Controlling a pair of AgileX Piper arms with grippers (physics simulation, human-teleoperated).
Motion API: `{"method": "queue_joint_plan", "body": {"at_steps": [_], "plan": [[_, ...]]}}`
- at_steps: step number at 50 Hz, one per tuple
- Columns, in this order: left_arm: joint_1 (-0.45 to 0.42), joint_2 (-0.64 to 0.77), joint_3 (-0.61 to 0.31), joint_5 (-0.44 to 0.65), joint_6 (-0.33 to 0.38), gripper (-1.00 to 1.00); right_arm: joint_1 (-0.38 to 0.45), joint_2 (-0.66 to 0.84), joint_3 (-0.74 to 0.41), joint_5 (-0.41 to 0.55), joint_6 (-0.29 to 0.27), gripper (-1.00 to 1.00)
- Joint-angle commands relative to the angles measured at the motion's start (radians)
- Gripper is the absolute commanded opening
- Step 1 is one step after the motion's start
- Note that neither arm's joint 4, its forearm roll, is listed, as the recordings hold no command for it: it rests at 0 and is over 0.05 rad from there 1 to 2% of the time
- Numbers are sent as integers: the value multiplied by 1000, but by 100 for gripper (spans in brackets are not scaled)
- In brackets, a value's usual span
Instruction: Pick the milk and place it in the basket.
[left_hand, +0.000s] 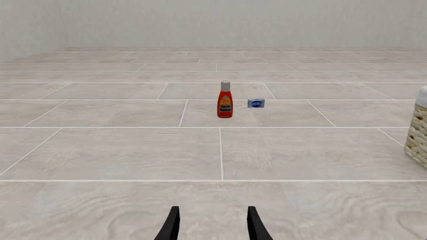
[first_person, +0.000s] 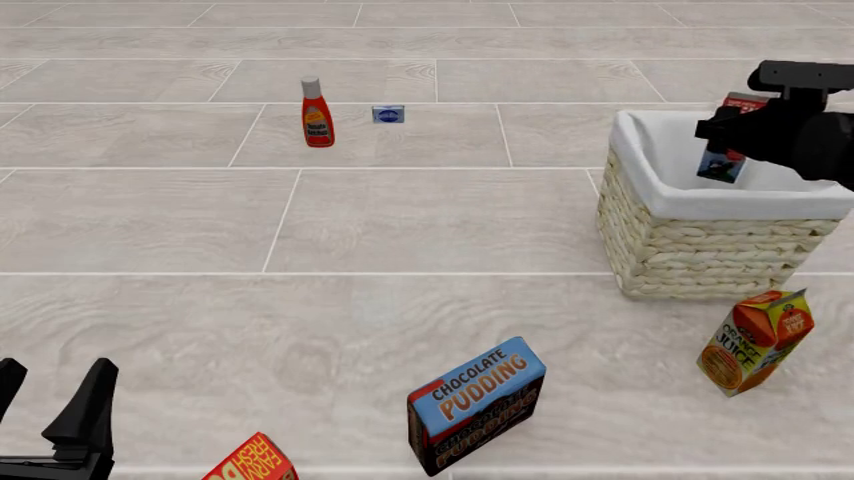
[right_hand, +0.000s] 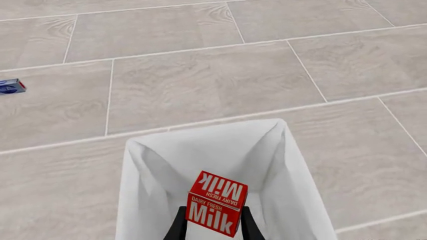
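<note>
The milk (first_person: 729, 150) is a small carton with a red top; my right gripper (first_person: 725, 140) is shut on it and holds it above the open basket (first_person: 707, 255). In the right wrist view the milk (right_hand: 217, 202) sits between the two black fingers (right_hand: 179, 226), over the white cloth lining of the basket (right_hand: 153, 170). My left gripper (first_person: 54, 410) is open and empty at the near left of the table, far from both. In the left wrist view its fingertips (left_hand: 172, 222) stand apart above bare table.
A red ketchup bottle (first_person: 316, 113) and a small blue box (first_person: 388, 114) stand at the far middle. An orange juice carton (first_person: 757, 342) leans in front of the basket. A chocolate pudding box (first_person: 475, 404) and a red box (first_person: 251, 462) lie near the front edge.
</note>
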Motion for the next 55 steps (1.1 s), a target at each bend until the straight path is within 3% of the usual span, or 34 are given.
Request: {"method": "queue_joint_plan", "body": {"at_steps": [1,45,46,55], "plan": [[0,0,0,0,0,100,-1,32,3,-47,44,-100],[0,0,0,0,0,100,-2,81,28,-85,63,-100],[0,0,0,0,0,100,-1,80,29,-84,63,100],[0,0,0,0,0,100,8,63,39,-76,69,100]]}}
